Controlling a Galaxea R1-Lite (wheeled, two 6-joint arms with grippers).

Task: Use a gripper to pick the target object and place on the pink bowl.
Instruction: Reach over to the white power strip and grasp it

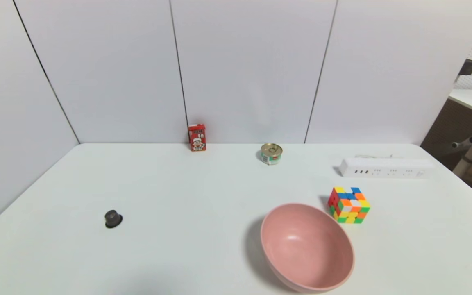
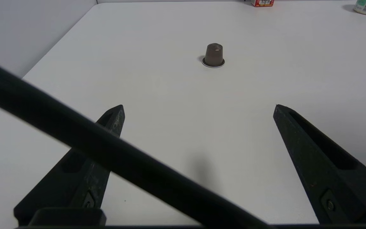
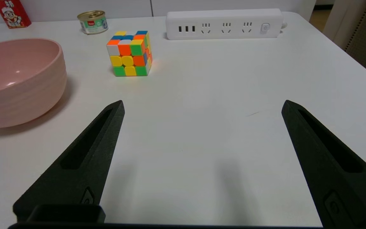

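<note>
1. The white power strip (image 3: 223, 24) lies with its sockets facing the front at the table's (image 3: 202, 127) far right, well ahead of the right gripper (image 3: 202, 106), beyond the puzzle cube (image 3: 129, 52) and pink bowl (image 3: 17, 79).
2. The right gripper hovers low, fingers spread, empty.
3. The left gripper (image 2: 199, 108), likewise gaping, apparently idles near a small dark capsule (image 2: 214, 55).

Bowl (image 1: 307, 248) matte pink. Power strip (image 1: 385, 167) beyond bowl plain white, dark socket slots. Cube (image 1: 349, 204) beside bowl: yellow, orange, green, blue, red, white squares. Carton (image 1: 197, 137) red, cartoon figure. Can (image 1: 271, 153) gold lid, green-white label. Capsule (image 1: 113, 218) dark brown. Table (image 1: 178, 196) white. Gripper fingers (image 3: 84, 159) black.
</note>
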